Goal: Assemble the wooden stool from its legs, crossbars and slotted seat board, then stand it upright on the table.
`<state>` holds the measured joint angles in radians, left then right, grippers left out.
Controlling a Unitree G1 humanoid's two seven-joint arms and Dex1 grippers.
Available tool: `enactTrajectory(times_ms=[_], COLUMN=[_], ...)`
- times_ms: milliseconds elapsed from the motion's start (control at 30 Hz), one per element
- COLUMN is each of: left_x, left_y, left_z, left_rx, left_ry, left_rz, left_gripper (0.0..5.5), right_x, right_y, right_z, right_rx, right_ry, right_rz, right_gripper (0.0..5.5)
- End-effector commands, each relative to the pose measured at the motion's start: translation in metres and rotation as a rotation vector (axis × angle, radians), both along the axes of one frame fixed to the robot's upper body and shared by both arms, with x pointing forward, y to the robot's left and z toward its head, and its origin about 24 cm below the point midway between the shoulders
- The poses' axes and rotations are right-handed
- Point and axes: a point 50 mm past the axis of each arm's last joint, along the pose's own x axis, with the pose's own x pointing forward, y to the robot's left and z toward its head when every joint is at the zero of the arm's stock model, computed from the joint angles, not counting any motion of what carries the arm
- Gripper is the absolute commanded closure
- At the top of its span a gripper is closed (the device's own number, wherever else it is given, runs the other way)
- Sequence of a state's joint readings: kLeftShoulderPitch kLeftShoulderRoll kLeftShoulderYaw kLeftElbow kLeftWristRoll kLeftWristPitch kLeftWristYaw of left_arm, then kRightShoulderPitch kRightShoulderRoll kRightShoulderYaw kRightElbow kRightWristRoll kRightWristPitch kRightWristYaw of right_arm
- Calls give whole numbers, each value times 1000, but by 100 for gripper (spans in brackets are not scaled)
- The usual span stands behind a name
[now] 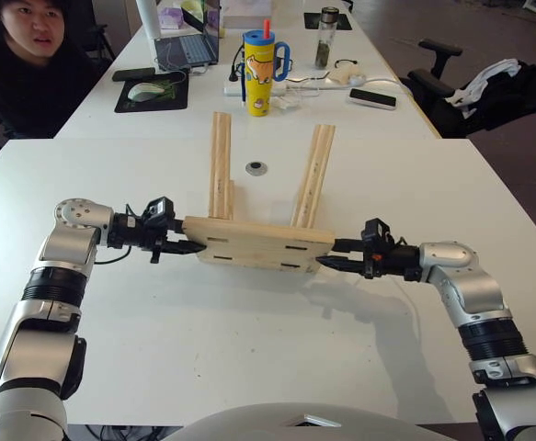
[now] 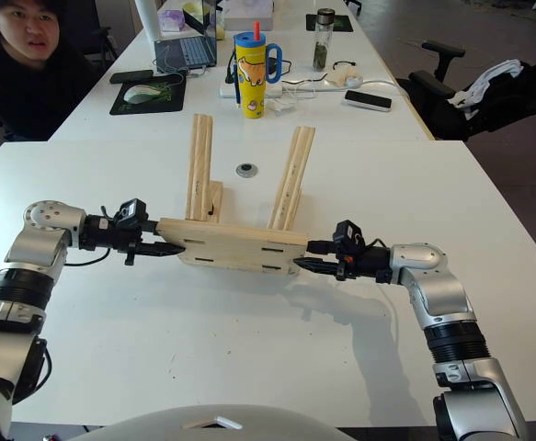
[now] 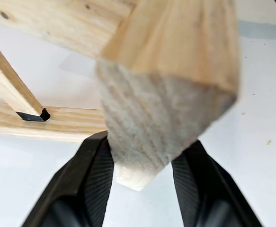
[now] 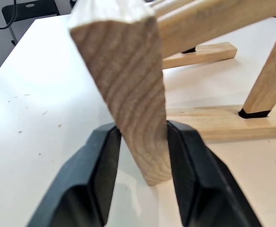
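Note:
The wooden stool lies on its side in the middle of the white table (image 1: 249,367). Its slotted seat board (image 1: 254,243) faces me, and its two leg pairs (image 1: 220,165) (image 1: 313,175) point away along the tabletop. My left gripper (image 1: 189,246) is shut on the board's left end and my right gripper (image 1: 327,255) on its right end. The left wrist view shows the board's end grain (image 3: 166,109) clamped between black fingers (image 3: 93,179), with a crossbar (image 3: 10,85) behind. The right wrist view shows the other end (image 4: 128,80) clamped between that arm's pads (image 4: 185,165).
A cable grommet (image 1: 256,167) sits in the table between the legs. On the far table stand a yellow cup (image 1: 258,73), a laptop (image 1: 189,46), a mouse on a pad (image 1: 148,92), a phone (image 1: 371,97) and a bottle (image 1: 327,39).

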<state>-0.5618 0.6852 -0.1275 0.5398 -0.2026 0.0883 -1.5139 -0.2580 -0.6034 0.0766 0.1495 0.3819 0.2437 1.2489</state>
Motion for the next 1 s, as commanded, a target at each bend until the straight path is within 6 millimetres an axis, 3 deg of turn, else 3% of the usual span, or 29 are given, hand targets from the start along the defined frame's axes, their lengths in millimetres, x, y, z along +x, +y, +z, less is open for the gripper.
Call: enactTrajectory(times_ms=[33, 167, 333, 433, 500, 667, 900, 1000], left_x=[-6, -14, -41, -53, -50, -23, -11, -2], left_y=[-8, -20, -33, -37, -37, -32, -26, -28], left_z=[24, 55, 100, 131, 144, 148, 98, 92], left_rx=[-132, -215, -338, -408, -445, -504, -461, -491], left_ry=[78, 177, 443, 650, 767, 919, 1083, 1068], left_rz=[-52, -109, -185, -232, -229, -98, 65, 72], left_gripper=[383, 389, 395, 398, 405, 420, 420, 420], right_x=[0, -9, -37, -34, -24, 1, 7, 9], right_y=[-5, -6, 2, -2, -5, -14, -11, -15], right_z=[22, 48, 117, 158, 171, 172, 119, 107], right_rx=[103, 151, 246, 279, 346, 383, 373, 409], right_ry=[33, 88, 234, 378, 538, 776, 1054, 1092], right_rz=[17, 77, 244, 305, 321, 224, 156, 118], right_gripper=[404, 404, 404, 404, 404, 406, 409, 412])
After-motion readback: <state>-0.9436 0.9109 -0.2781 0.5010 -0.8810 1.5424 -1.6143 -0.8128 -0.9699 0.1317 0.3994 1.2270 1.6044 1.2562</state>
